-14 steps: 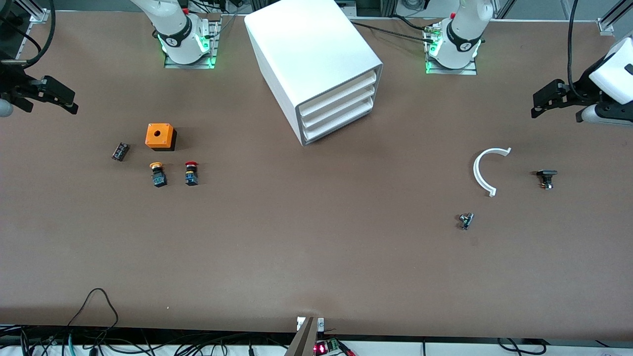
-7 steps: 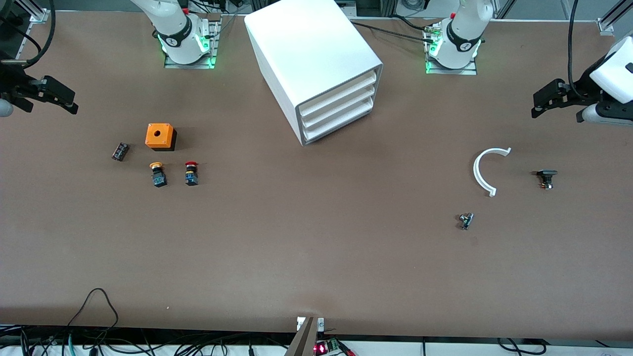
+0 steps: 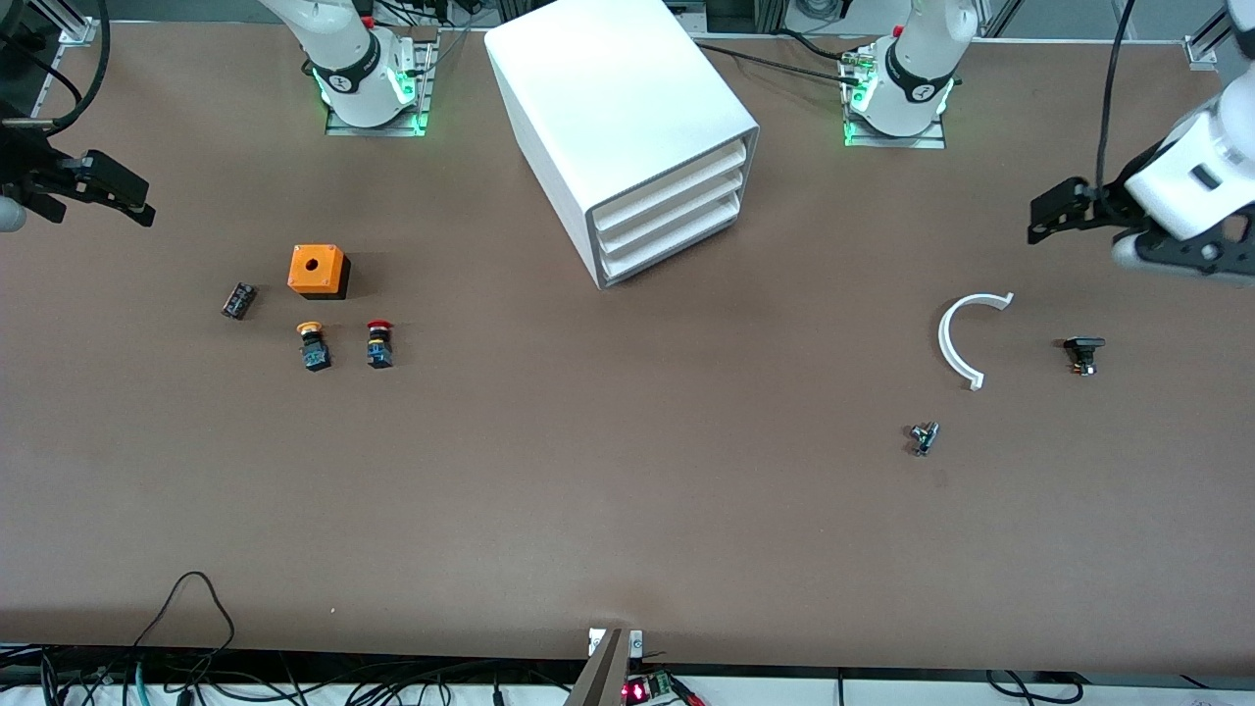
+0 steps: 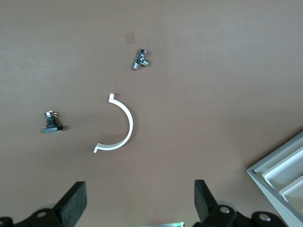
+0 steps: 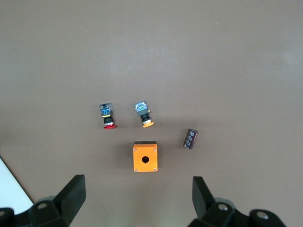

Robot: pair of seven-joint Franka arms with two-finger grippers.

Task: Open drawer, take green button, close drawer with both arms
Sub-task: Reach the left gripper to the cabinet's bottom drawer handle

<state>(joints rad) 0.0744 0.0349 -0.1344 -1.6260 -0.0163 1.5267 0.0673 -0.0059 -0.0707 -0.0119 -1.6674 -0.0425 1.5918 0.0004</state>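
Front view: left gripper (image 3: pixel 1051 213) hangs with fingers spread and empty over the table (image 3: pixel 627 510) at the left arm's end, above the white arc piece (image 3: pixel 961 338); right gripper (image 3: pixel 123 196) likewise spread and empty, waiting at the right arm's end. The drawer (image 3: pixel 677 245), lowest of three in the white cabinet (image 3: pixel 608 98), sits shut, its long axis along the cabinet front, face turned toward the left arm's end and the camera. No green button visible; presumably inside. Risks: hooking the middle drawer instead, the fronts being close-stacked; dragging the unheld cabinet; confusing the red button (image 3: pixel 379 343) or yellow button (image 3: pixel 313 346).
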